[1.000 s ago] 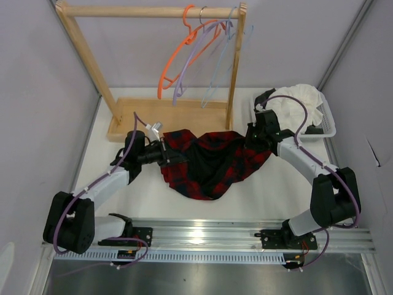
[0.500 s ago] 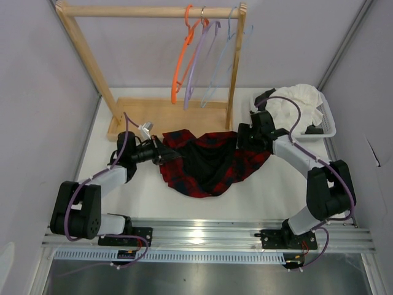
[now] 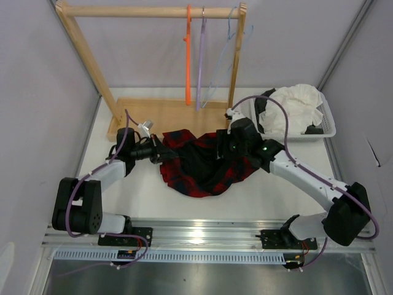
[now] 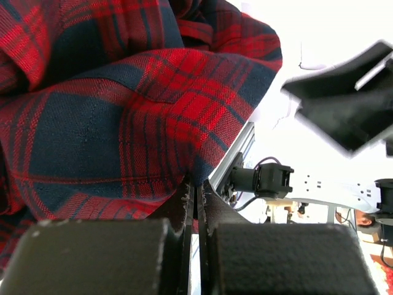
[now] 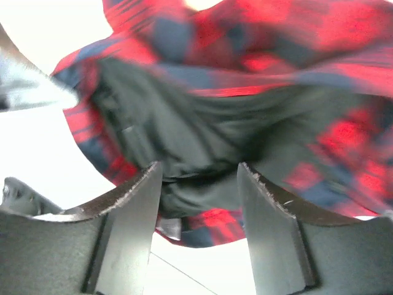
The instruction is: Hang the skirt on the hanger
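Observation:
The red and black plaid skirt (image 3: 206, 163) lies crumpled on the white table, its black lining facing up in the middle. My left gripper (image 3: 161, 150) is shut on the skirt's left edge; in the left wrist view the plaid cloth (image 4: 123, 110) is pinched at the tips of the gripper (image 4: 196, 184). My right gripper (image 3: 231, 146) is open over the skirt's right part. In the right wrist view its gripper (image 5: 199, 172) has nothing between its fingers (image 5: 132, 209), and the lining (image 5: 202, 135) lies beyond them. The lavender hanger (image 3: 199, 61) hangs edge-on from the wooden rail.
A wooden rack (image 3: 153, 11) stands at the back on a flat base (image 3: 166, 114). An orange hanger (image 3: 188, 55) and a pale blue hanger (image 3: 230, 49) hang beside the lavender one. A white basket (image 3: 328, 126) at the right holds a white garment (image 3: 295, 104).
My right gripper let go of the skirt's right edge, opened and moved left over the cloth. The skirt's right side dropped. The hangers swung round to hang edge-on.

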Robot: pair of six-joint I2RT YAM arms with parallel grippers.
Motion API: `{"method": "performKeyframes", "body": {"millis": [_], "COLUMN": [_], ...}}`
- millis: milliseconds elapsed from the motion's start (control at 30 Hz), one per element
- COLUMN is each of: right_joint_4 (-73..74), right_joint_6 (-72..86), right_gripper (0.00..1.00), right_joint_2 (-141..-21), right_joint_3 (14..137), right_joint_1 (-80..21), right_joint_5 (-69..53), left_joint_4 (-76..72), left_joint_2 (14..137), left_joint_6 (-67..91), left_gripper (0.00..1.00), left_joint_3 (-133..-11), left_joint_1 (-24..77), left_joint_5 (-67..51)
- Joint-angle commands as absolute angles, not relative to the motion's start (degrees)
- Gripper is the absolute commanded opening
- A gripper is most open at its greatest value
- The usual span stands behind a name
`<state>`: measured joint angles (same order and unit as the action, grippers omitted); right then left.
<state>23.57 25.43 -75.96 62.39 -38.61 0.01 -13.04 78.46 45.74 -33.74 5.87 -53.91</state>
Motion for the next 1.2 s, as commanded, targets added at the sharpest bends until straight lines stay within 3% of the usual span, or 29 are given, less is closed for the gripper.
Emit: {"method": "performKeyframes", "body": {"millis": [0, 167, 800, 1167], "right_joint_4": [18.03, 11.96, 10.11, 12.3], "right_joint_6": [25.14, 24.96, 23.47, 23.03], "right_gripper": [0.57, 0.46, 0.42, 0.05], "right_joint_2": [-80.85, -88.32, -103.62, -103.71], "right_joint_3": [64.86, 66.87, 77.16, 78.92], "right_joint_1": [-43.49, -48.86, -52.91, -53.17], "right_joint_5": [-2.63, -3.87, 1.41, 3.43], "left_joint_4": [-9.68, -7.91, -5.45, -4.31], "left_joint_2": [78.22, 78.66, 79.19, 79.19], "left_joint_6": [41.58, 40.08, 38.23, 37.88], "left_gripper": [0.0, 0.0, 0.0, 0.0], "left_joint_3": [-37.26, -37.62, -38.23, -38.93], "left_joint_1": [4.31, 4.13, 4.13, 4.04], "left_joint_5": [-56.07, -55.81, -54.93, -54.15]}}
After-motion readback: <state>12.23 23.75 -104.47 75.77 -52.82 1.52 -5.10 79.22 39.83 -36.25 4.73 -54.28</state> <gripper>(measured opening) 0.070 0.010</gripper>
